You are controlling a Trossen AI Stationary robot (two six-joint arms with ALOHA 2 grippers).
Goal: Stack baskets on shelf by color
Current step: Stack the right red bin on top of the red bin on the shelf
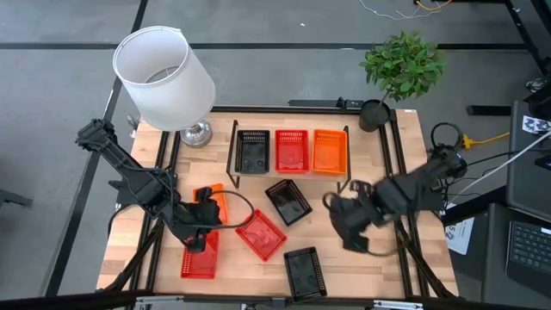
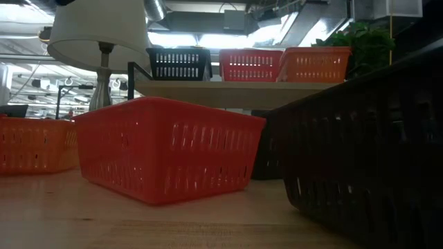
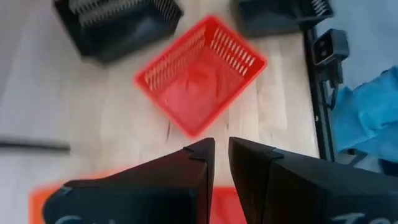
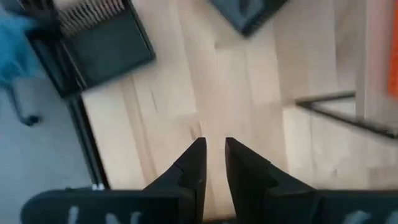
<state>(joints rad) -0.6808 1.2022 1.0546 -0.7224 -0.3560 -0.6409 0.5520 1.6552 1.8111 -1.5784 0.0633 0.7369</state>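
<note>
The shelf [image 1: 288, 172] stands at the table's far middle and carries one black basket [image 1: 253, 151], one red basket [image 1: 291, 151] and one orange basket [image 1: 329, 151]. On the tabletop lie an orange basket [image 1: 213, 200], two red baskets [image 1: 199, 256] [image 1: 261, 234] and two black baskets [image 1: 287, 202] [image 1: 305, 271]. My left gripper [image 1: 205, 222] hovers nearly shut and empty between the orange basket and the near-left red one; the middle red basket [image 3: 199, 74] lies ahead of its fingers [image 3: 222, 155]. My right gripper [image 1: 346, 220] is nearly shut and empty over bare wood [image 4: 214, 152], right of the black baskets.
A white-shaded lamp [image 1: 164, 73] stands at the far left corner and a potted plant [image 1: 400, 69] at the far right. The shelf's black wire legs [image 4: 342, 109] are near my right gripper. Blue cloth [image 3: 367, 118] shows beyond the table's near edge. Bare wood lies at the near right.
</note>
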